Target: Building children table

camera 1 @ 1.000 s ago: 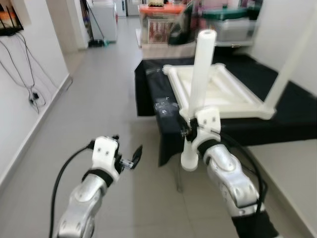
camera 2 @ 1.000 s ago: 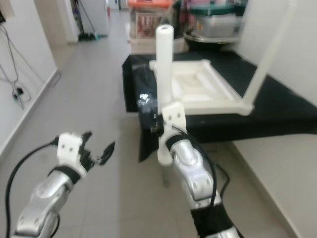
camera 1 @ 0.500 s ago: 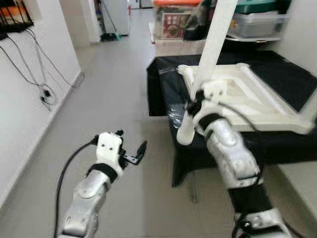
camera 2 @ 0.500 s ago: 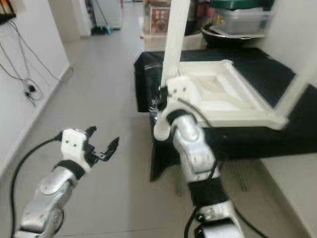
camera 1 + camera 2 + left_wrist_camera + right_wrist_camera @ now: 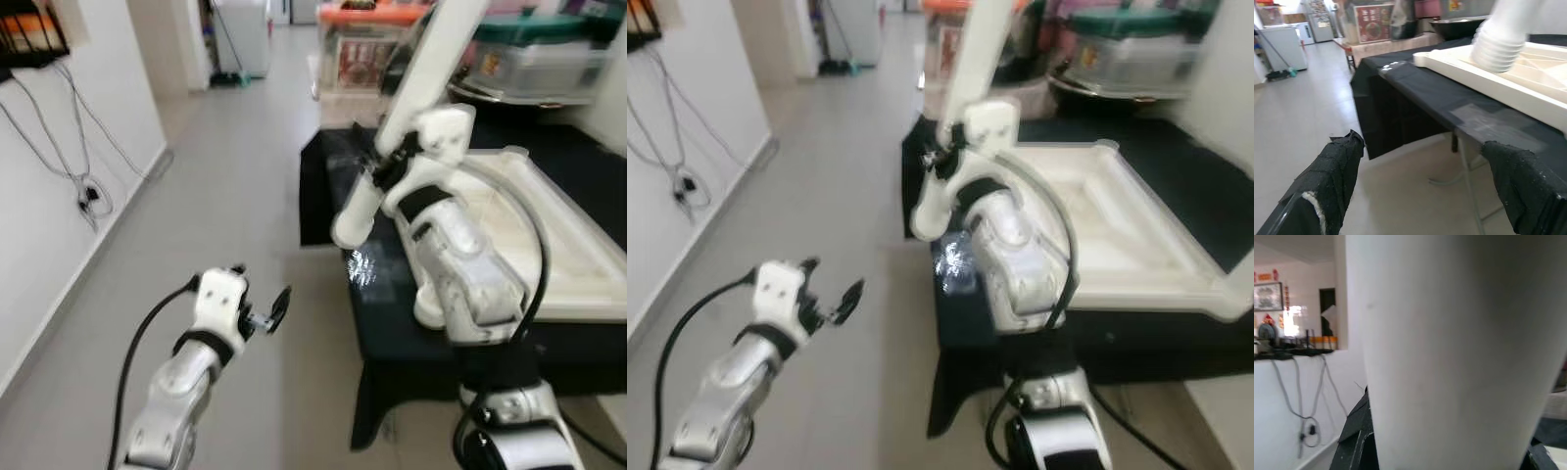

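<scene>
A long white table leg slants up and away, and my right gripper is shut on it near its lower end. That lower end hangs above the near left corner of the black-draped table. The leg sits close in the right wrist view between black fingers. The white table top lies upside down on the black cloth, to the right of the leg. My left gripper is open over the floor, left of the table, with nothing in it. In the left wrist view the leg's ribbed end hovers over the table top.
Storage boxes with an orange lid and a green lid stand behind the table. A white wall with hanging cables runs along the left. Open grey floor lies between wall and table.
The camera has come closer to the table. My right arm has lifted the leg higher and tilted it, carrying it toward the table top. The left gripper stays open.
</scene>
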`<state>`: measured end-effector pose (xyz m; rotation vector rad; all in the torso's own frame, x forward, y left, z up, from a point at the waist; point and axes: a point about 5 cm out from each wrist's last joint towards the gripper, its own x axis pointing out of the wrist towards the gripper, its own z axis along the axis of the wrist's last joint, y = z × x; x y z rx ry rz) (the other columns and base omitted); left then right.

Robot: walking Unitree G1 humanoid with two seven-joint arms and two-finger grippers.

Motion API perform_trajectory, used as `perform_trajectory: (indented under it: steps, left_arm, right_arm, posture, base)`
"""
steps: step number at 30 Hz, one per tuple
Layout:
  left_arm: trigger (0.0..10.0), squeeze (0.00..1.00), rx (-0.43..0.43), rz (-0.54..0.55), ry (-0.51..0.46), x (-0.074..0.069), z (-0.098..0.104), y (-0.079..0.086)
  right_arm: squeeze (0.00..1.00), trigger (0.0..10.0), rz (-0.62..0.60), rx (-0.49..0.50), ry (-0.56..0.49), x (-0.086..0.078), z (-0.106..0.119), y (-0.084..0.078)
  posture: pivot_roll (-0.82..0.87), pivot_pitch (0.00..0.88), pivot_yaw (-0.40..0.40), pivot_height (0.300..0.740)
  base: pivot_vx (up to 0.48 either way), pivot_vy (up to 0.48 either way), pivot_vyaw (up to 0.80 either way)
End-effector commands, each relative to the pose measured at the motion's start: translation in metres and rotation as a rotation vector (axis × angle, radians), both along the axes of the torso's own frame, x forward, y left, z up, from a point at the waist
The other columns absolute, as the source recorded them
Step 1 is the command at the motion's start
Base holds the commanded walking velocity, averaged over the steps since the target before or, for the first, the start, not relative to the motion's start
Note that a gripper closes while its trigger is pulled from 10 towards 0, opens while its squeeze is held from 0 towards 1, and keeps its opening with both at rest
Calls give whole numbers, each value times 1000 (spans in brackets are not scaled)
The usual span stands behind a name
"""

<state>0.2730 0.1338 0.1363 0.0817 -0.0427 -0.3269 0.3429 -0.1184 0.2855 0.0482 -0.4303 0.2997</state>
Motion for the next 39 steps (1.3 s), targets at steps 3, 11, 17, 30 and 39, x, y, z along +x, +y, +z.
perform_trajectory:
  steps: [3,11,17,30,39]
  left_arm:
    - [10000,0,36,38,15,-1,-6,9]
    - [10000,0,46,51,24,-1,-9,11]
    - [10000,0,50,50,33,-1,-12,11]
    - [10000,0,56,77,37,0,-14,15]
    - [10000,0,49,87,35,0,-13,16]
  right_arm:
    - [0,10000,-39,9,32,4,-7,-8]
    - [0,10000,-165,-59,83,8,-19,-43]
    - [0,10000,-228,-65,172,9,-34,-59]
    - [0,10000,-143,-109,168,4,-40,-45]
    - [0,10000,-89,-115,150,0,-40,-33]
  posture:
    - [-16,0,-50,740]
    - [-20,0,-44,740]
    - [-23,0,-39,740]
    - [-22,0,-37,740]
    - [-20,0,-40,740]
  base:
    - [0,0,0]
    - [0,0,0]
    - [0,0,-533]
    - [0,0,-615]
    - [0,0,0]
